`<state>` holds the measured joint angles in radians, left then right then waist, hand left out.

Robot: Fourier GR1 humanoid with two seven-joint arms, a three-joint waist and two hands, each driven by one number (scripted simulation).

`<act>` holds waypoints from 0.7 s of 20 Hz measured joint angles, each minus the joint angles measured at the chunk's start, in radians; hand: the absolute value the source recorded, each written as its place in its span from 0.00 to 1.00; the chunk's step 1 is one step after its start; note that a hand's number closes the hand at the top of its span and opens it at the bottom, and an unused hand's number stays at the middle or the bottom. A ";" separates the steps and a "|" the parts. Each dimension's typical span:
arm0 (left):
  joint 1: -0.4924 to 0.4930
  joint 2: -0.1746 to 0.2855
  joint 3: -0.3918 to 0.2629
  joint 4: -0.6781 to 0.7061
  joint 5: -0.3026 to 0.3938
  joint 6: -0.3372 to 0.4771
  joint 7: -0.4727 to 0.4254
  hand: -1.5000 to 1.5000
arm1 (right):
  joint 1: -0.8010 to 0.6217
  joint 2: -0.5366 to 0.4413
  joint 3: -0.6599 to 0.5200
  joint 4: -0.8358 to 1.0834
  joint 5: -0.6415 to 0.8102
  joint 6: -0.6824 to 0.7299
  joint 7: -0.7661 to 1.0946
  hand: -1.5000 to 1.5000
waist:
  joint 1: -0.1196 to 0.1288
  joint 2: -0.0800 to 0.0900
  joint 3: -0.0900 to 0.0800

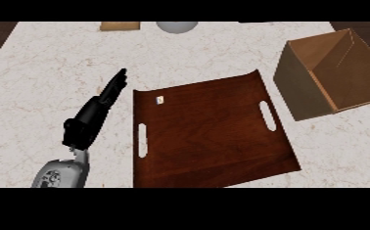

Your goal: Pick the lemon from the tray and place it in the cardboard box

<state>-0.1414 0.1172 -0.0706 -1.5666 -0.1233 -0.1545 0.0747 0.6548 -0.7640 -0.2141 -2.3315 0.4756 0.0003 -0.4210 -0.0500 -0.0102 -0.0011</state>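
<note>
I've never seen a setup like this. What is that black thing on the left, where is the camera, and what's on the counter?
The camera sits in a robot's head, looking steeply down at a kitchen counter. The black thing is the robot's left hand on a grey forearm, fingers straight, holding nothing, beside a brown wooden tray. The tray carries only a small white speck. An open cardboard box stands to the right. At the far edge are a grey round thing and a tan flat thing. The right hand is out of view, and no lemon shows.
</note>
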 measured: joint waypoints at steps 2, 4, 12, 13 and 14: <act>-0.011 -0.009 -0.003 0.001 -0.002 0.005 0.009 0.50 | 0.017 0.013 -0.082 -0.015 -0.081 0.022 -0.016 1.00 | -0.002 0.000 0.000; -0.009 -0.007 -0.002 0.005 -0.004 0.004 0.005 0.50 | 0.040 0.030 -0.169 -0.029 -0.174 0.056 -0.024 1.00 | 0.000 0.000 0.000; -0.029 -0.009 -0.005 -0.012 0.001 -0.011 0.034 0.50 | 0.014 0.031 -0.524 -0.068 -0.536 0.236 0.119 1.00 | 0.026 0.005 -0.001; -0.039 -0.013 -0.008 -0.016 -0.001 -0.010 0.045 0.50 | -0.002 0.026 -0.550 -0.077 -0.567 0.251 0.161 1.00 | 0.029 0.006 0.000; -0.042 -0.013 -0.008 -0.005 -0.001 -0.014 0.037 0.50 | -0.032 0.003 -0.571 -0.066 -0.593 0.261 0.200 1.00 | 0.033 0.007 0.000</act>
<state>-0.1834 0.1043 -0.0791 -1.5719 -0.1246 -0.1689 0.1116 0.6228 -0.7612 -0.7851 -2.3973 -0.1172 0.2618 -0.2207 -0.0165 -0.0031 -0.0016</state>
